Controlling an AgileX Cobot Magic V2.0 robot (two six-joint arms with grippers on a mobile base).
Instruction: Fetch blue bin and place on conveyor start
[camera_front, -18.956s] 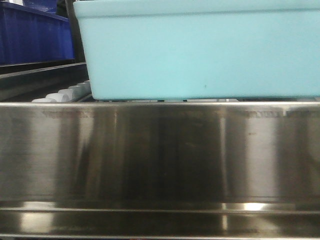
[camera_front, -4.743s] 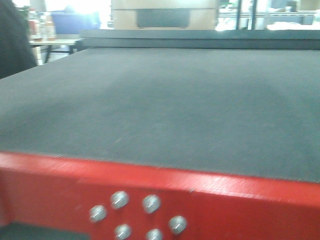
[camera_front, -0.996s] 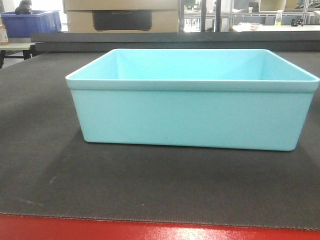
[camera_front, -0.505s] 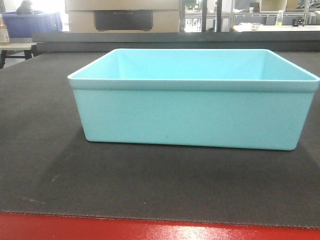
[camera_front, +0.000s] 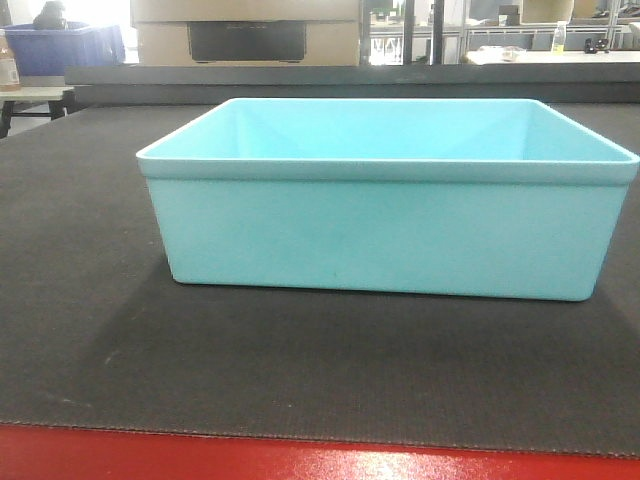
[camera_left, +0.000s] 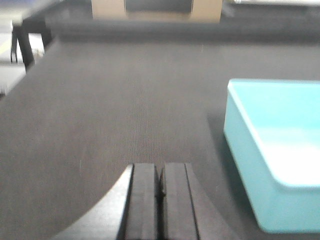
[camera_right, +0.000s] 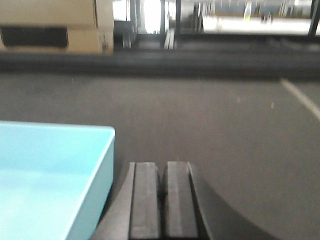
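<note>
Both jaws closed, empty | blue bin (camera_front: 385, 235) on conveyor start (camera_front: 90, 330) | unlabelled

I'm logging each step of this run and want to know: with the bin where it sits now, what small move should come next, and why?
Probably draw both arms back a little. The blue bin sits flat on the conveyor belt, just behind its red front edge. The left pincer and right pincer are both shut, empty, on either side of the bin without touching it, so placement looks done.
</note>
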